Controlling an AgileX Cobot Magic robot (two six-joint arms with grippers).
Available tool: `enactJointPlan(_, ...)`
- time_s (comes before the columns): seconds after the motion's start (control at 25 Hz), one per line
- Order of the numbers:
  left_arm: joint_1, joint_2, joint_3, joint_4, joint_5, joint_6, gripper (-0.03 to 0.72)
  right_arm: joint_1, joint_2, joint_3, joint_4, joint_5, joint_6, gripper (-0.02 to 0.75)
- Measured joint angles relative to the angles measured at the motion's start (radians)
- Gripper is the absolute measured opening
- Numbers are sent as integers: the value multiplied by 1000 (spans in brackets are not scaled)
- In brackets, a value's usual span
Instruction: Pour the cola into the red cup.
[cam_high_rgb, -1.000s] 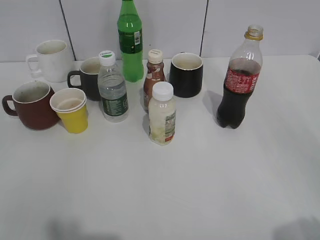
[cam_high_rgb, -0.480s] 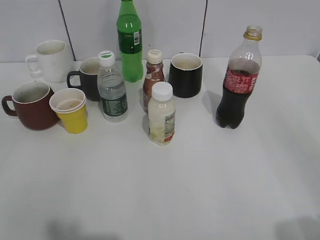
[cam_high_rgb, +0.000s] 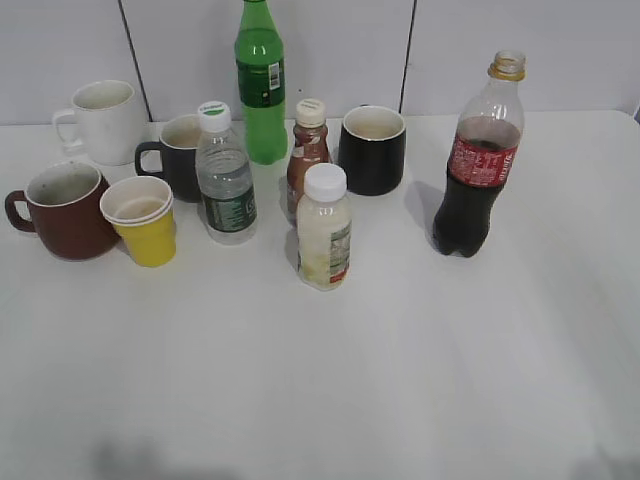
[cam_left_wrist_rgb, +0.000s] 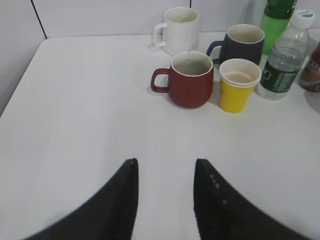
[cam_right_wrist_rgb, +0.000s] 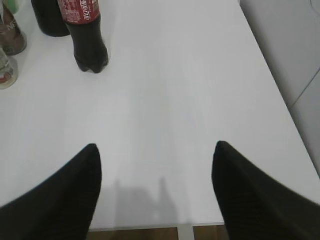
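The cola (cam_high_rgb: 477, 165) stands upright and uncapped at the right of the white table, half full; its lower part shows in the right wrist view (cam_right_wrist_rgb: 86, 32). The red cup (cam_high_rgb: 66, 211) stands at the far left, handle to the left, and shows in the left wrist view (cam_left_wrist_rgb: 190, 81). My left gripper (cam_left_wrist_rgb: 165, 167) is open and empty, above bare table well short of the red cup. My right gripper (cam_right_wrist_rgb: 156, 150) is wide open and empty near the table's front edge, well short of the cola. Neither gripper shows in the exterior view.
A yellow paper cup (cam_high_rgb: 141, 220) touches the red cup's right side. Behind stand a white mug (cam_high_rgb: 102, 121), a dark grey mug (cam_high_rgb: 176, 155), a black mug (cam_high_rgb: 372, 149), a green bottle (cam_high_rgb: 260, 85), a water bottle (cam_high_rgb: 225, 177), a small brown bottle (cam_high_rgb: 307, 155) and a pale drink bottle (cam_high_rgb: 324, 229).
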Motion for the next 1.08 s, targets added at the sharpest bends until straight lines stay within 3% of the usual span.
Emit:
enactJointPlan(0.44,0,0,0,-1,0,0,241,0,0,0,1,-1,0,519)
enactJointPlan(1.08,0,0,0,-1,0,0,238,0,0,0,2,-1,0,519)
